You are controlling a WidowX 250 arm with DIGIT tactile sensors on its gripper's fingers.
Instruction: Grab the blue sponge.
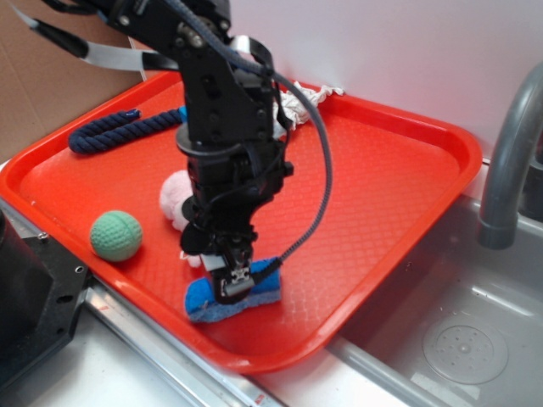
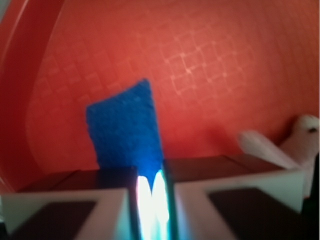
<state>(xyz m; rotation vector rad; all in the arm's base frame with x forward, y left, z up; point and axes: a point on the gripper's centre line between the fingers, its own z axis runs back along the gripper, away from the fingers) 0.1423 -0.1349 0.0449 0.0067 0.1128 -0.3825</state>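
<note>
the blue sponge (image 1: 254, 292) lies near the front rim of the red tray (image 1: 399, 195), its long axis running roughly left-right across the exterior view and tilted a little, the right end farther back than the left; the gripper (image 1: 235, 284) stands almost straight down over its middle, so the sponge is directly beneath the fingertips rather than off to any side. in the wrist view the sponge (image 2: 125, 132) stretches away from the fingers (image 2: 65, 207) along the camera's line of sight, with one end caught in the narrow slot between them, where a bright blue-white glare hides the actual contact. the two fingers stand close together there and look clamped on the sponge across its short width, though the blur keeps me from being sure how firm the pinch is. the pink plush toy (image 1: 178, 202) sits just behind the gripper, near but apart from the sponge, and the green ball (image 1: 116, 236) is well off to the left. my judgement is that a straight lift would be all that remains
</note>
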